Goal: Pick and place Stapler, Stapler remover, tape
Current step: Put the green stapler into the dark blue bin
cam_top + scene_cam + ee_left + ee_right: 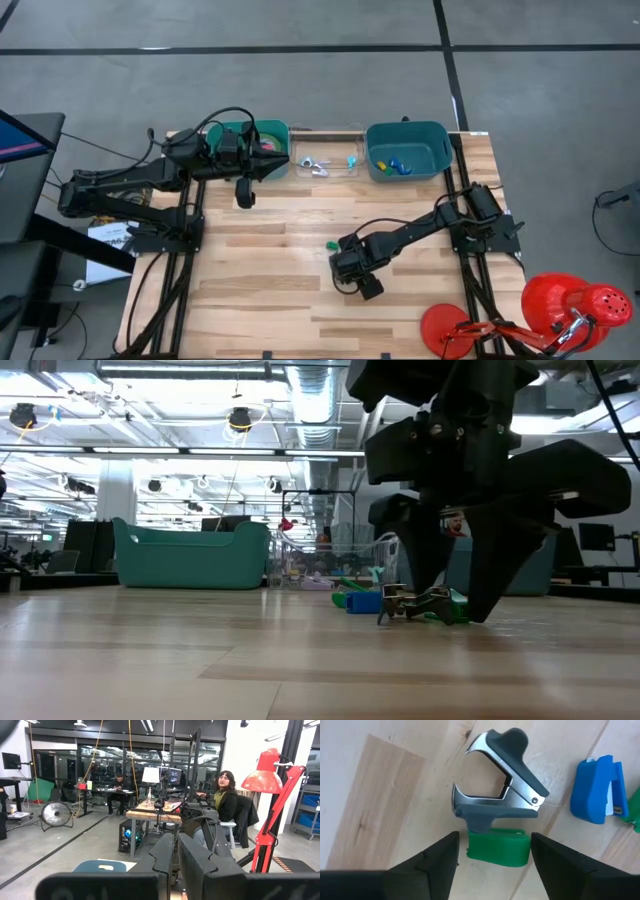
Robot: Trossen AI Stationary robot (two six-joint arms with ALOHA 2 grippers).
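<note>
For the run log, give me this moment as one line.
right gripper: open, low astride green stapler beside staple remover | left gripper: shut, over left bin

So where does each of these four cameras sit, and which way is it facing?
High: overhead, straight down; both arms over the table.
Low: table height, level across; right gripper over the staple remover.
Left wrist: past the shut left gripper into the room; seated person.
Right wrist: down between open fingers at the staple remover.
Shared: low and right wrist both show the staple remover and green stapler.
</note>
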